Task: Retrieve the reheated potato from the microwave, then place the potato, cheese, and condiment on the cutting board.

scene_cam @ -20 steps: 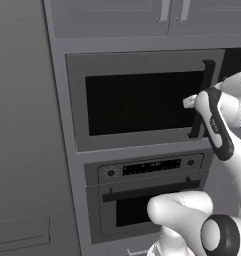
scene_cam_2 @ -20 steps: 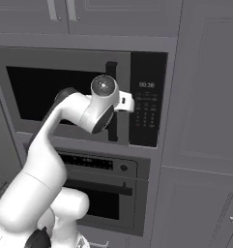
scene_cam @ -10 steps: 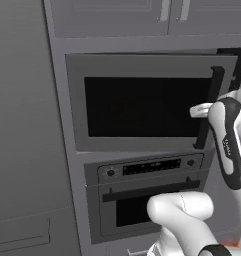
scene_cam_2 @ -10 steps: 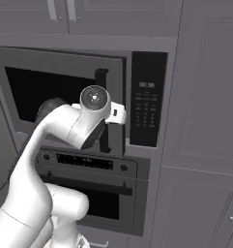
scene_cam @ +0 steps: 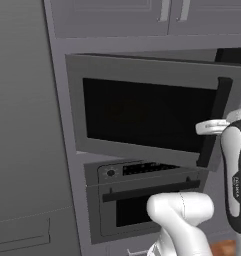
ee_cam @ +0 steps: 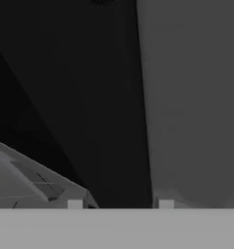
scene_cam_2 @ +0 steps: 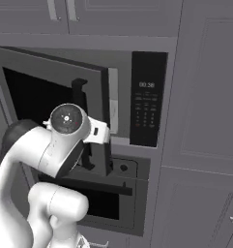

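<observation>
The microwave (scene_cam: pixel 142 65) is a grey built-in box with a dark glass door (scene_cam: pixel 142 117) that stands partly swung out on its left hinge. My gripper (scene_cam: pixel 208 128) is shut on the door's black vertical handle (scene_cam: pixel 219 107). From the right the gripper (scene_cam_2: pixel 97 132) sits at the handle (scene_cam_2: pixel 79 94), left of the black keypad strip (scene_cam_2: pixel 147 104). In the hand view the dark handle (ee_cam: pixel 113 121) runs up from between my fingertips (ee_cam: pixel 75 204). The potato, cheese, condiment and cutting board are out of view.
A knobbed oven (scene_cam: pixel 142 200) with a handle bar sits directly under the microwave. Grey wall cupboards (scene_cam: pixel 167 15) hang above it. A tall grey cabinet front (scene_cam_2: pixel 205 121) stands to the right. A bit of brown wood (scene_cam: pixel 226 247) shows at the lower right.
The microwave door has swung from closed to partly open. My gripper has come back toward the base with the handle in it.
</observation>
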Tool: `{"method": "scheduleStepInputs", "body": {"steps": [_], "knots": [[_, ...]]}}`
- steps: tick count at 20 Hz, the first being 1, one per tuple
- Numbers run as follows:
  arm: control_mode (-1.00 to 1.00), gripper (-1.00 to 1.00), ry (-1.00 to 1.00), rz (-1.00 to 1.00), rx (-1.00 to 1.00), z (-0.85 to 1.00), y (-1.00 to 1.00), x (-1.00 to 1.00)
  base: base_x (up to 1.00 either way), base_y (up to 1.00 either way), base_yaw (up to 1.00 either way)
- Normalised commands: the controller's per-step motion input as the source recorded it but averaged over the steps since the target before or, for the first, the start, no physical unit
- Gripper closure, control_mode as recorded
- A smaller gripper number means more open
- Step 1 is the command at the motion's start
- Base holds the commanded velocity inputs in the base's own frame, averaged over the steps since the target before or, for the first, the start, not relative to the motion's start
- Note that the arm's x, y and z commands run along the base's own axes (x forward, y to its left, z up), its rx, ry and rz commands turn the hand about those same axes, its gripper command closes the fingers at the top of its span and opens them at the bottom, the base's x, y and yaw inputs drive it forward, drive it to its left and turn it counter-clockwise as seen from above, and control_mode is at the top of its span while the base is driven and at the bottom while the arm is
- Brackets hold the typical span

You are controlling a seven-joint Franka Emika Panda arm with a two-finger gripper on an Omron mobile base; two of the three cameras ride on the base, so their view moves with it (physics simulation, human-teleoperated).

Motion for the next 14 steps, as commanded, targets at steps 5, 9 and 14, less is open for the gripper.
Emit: {"method": "scheduleStepInputs", "body": {"steps": [5, 9, 14], "knots": [[-1.00, 1.00, 0.04, 0.00, 0.00, 0.00, 0.29, -0.76, 0.00, 0.00, 0.00], [-1.00, -1.00, 0.02, 0.00, 0.03, 0.00, 0.29, -0.31, 0.00, 0.00, 0.00], [-1.00, -1.00, 0.02, -0.11, 0.01, -0.04, -0.11, -0.26, 0.00, 0.00, 0.00]]}}
